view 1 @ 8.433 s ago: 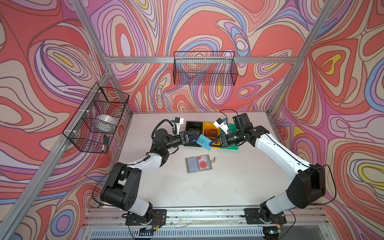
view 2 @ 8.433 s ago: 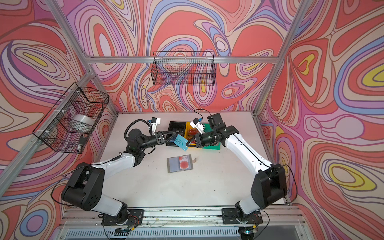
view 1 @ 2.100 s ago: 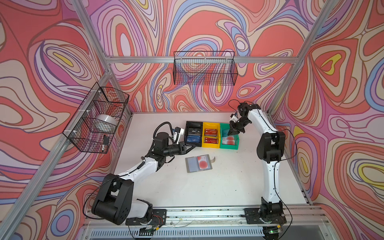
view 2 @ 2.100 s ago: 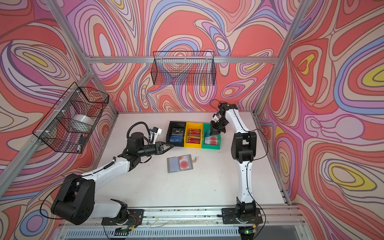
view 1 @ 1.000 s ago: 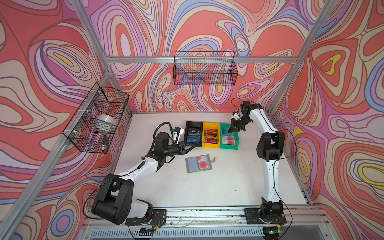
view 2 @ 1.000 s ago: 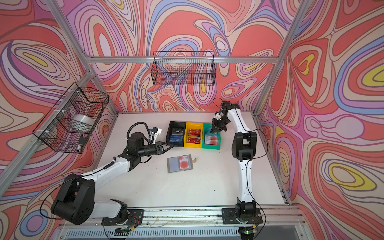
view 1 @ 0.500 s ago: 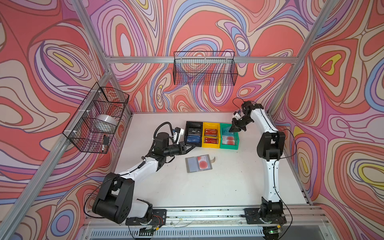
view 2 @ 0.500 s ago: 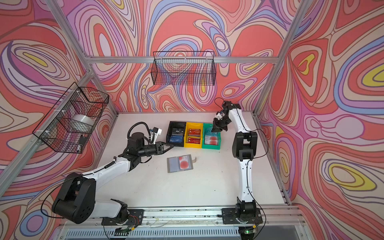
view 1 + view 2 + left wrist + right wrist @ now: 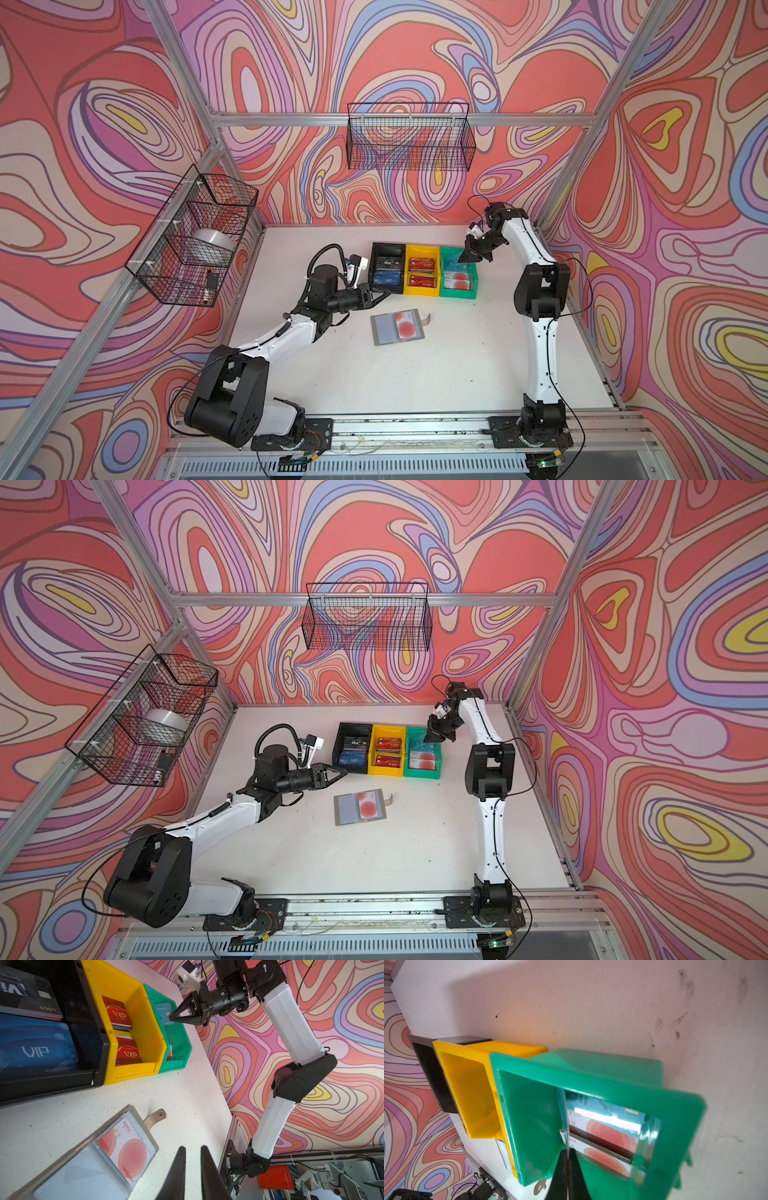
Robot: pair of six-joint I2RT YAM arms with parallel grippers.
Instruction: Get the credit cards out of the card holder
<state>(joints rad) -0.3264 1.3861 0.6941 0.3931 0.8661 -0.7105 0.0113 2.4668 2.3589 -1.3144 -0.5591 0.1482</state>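
Far left: the left tool (image 9: 384, 294) hangs low over the surface (image 9: 415, 374), just in front of the black bin (image 9: 372, 266). Its jaws stand a narrow slit apart with nothing between them.

Middle: the card holder (image 9: 397, 327) lies open and flat, near the left tool's tip but apart from it, with its strap tab (image 9: 426, 319) sticking out on the right. We see one white card with red circles (image 9: 128, 1153) in one sleeve. The other sleeve (image 9: 83, 1172) looks empty, though glare keeps us from being sure.

Behind it is a row of bins. The black bin holds a black card (image 9: 388, 263) and dark blue cards (image 9: 386, 279). The yellow bin (image 9: 422, 248) holds red VIP cards (image 9: 422, 272). The green bin (image 9: 457, 293) holds white cards (image 9: 456, 279) marked with red circles.

Right: the right tool (image 9: 463, 258) hovers over the green bin's far end, clamped on a light blue card (image 9: 166, 1014) held on edge.

Our reading is that the task is nearly done. What is left is to release the held card, then draw the last card from its sleeve.
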